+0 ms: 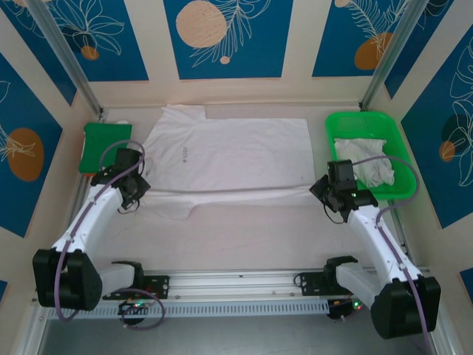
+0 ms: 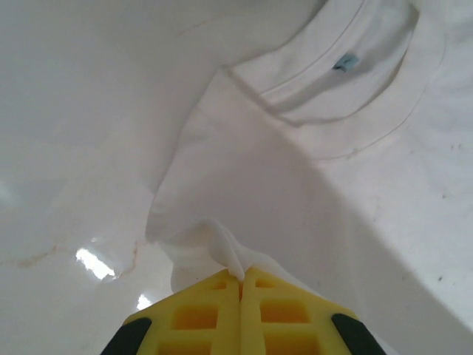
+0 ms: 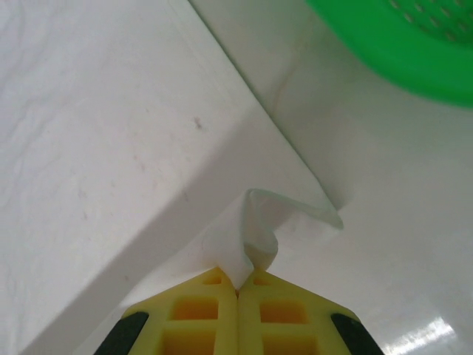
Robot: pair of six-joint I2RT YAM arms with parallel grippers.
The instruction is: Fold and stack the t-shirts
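One white t-shirt (image 1: 236, 151) lay spread flat across the far half of the worktop (image 1: 244, 240), with its collar (image 2: 347, 81) toward the left edge and its hem toward the right. The crumpled t-shirts (image 1: 369, 168) lay heaped in the green tray (image 1: 360, 115) at the far right corner.

The left gripper (image 2: 242, 275) had its yellow fingers pressed fully together on a pinch of cloth at the shirt's near shoulder, just beside the collar. The right gripper (image 3: 238, 279) was likewise clamped tight on the near hem corner, close to the tray. A flat green thing (image 1: 106, 144) sat at the far left corner. It was possibly a folded cloth, though the view was too coarse to say.

The cotton looked light, limp and wrinkly, so it would likely sag and drag rather than hold a shape. Corners and seams, kept taut between both arms, seemed the sound places to take hold.
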